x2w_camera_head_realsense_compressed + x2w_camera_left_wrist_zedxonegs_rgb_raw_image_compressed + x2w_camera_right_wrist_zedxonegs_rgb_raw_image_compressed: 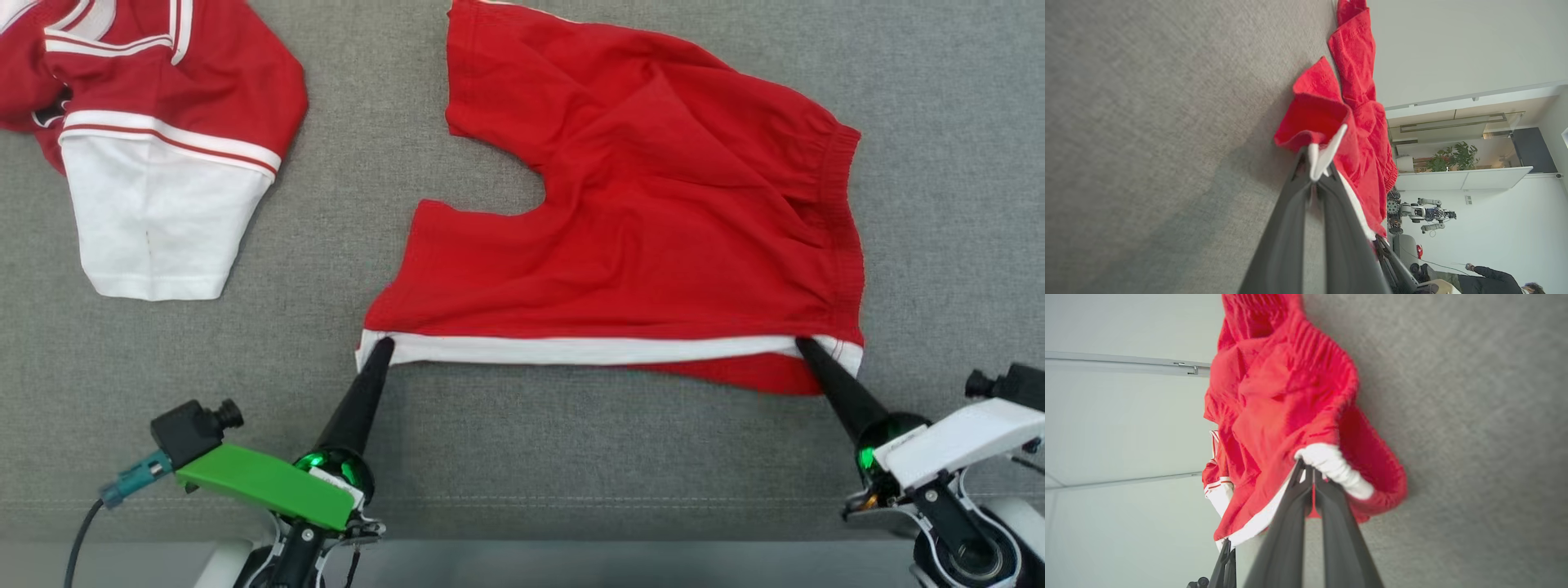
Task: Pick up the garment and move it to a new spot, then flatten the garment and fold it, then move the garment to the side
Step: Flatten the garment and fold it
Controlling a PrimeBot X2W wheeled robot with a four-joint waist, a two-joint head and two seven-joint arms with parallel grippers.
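From the head view, the red shorts (653, 220) lie spread on the grey cloth (571, 457), waistband to my right and leg openings to my left, a little right of centre. A white band (588, 349) runs along the near edge. My left gripper (380, 347) is pinched closed on the left end of that band and my right gripper (804, 345) is pinched closed on the right end; a flap of red hangs below the band near the right tip. At the upper left a red and white jersey (163, 163) lies well apart from the shorts. Its top and left side are cut off by the frame, and the white marking on its chest is too cropped for me to read.

In the left wrist view, the left gripper (1314, 163) has its fingers together with the white corner squeezed between them, the shorts (1355, 81) trailing away over the cloth (1167, 122). Far behind I see another robot (1421, 212), a plant (1453, 157) and a person (1490, 277) cut off at the bottom edge.

In the right wrist view, the right gripper (1308, 469) is clamped on the white edge and the shorts (1282, 384) bunch up blurred in front of it. Part of the jersey (1218, 486) peeks out behind them, and the left gripper (1227, 555) shows at the bottom edge, holding the far end of the band.
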